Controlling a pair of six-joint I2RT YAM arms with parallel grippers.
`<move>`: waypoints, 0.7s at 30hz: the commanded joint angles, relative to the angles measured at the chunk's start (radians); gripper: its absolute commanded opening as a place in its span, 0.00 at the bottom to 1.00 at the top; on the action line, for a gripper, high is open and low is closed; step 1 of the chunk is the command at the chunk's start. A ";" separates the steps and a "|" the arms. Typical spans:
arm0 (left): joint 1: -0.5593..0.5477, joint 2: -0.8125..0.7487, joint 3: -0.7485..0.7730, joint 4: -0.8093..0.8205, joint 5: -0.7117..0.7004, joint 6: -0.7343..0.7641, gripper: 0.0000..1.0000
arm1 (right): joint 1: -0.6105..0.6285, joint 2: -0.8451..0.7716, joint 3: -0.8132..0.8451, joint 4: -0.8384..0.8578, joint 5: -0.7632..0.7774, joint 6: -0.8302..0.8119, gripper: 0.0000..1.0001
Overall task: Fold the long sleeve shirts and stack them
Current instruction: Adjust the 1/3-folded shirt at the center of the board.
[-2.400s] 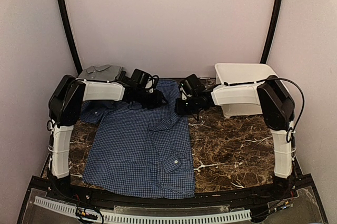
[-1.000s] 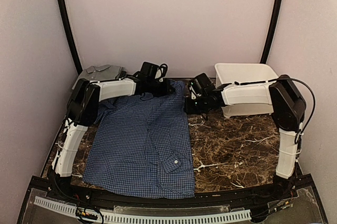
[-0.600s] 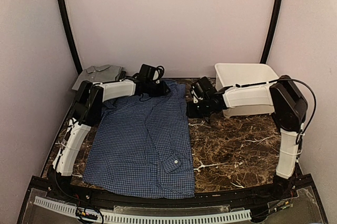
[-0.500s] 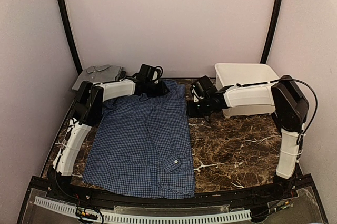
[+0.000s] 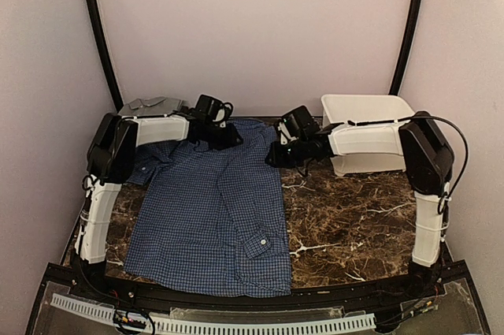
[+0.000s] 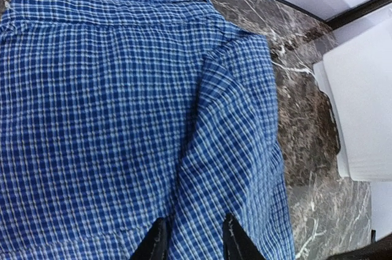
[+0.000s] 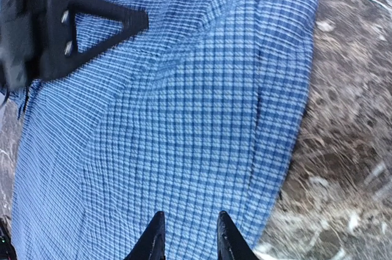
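Observation:
The blue checked long sleeve shirt (image 5: 209,217) lies spread flat on the marble table, its collar end at the far side. It fills the left wrist view (image 6: 122,119) and most of the right wrist view (image 7: 184,119). My left gripper (image 5: 227,136) (image 6: 196,238) hovers over the shirt's far end, jaws open, only flat cloth between the tips. My right gripper (image 5: 276,154) (image 7: 190,232) stands open over the shirt's far right edge and holds nothing. The left gripper (image 7: 92,21) also shows in the right wrist view. The plain grey long sleeve shirt (image 5: 150,104) lies at the back left corner.
A white plastic tub (image 5: 366,126) (image 6: 361,113) stands at the back right, just behind my right forearm. Bare marble table (image 5: 354,225) stretches right of the blue shirt. Walls close in the back and both sides.
My left gripper has partly closed over the blue shirt's far end. My right gripper has risen slightly over the shirt's right edge.

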 commanded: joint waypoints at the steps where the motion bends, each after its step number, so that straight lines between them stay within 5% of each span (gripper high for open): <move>1: -0.020 -0.127 -0.122 0.068 0.105 -0.029 0.28 | -0.003 0.091 0.099 0.061 -0.058 0.001 0.26; 15: -0.025 -0.173 -0.318 0.042 0.074 -0.011 0.23 | -0.024 0.460 0.515 -0.018 0.032 -0.007 0.23; 21: -0.025 -0.163 -0.337 0.018 0.039 0.020 0.23 | -0.039 0.459 0.563 -0.089 0.030 -0.031 0.25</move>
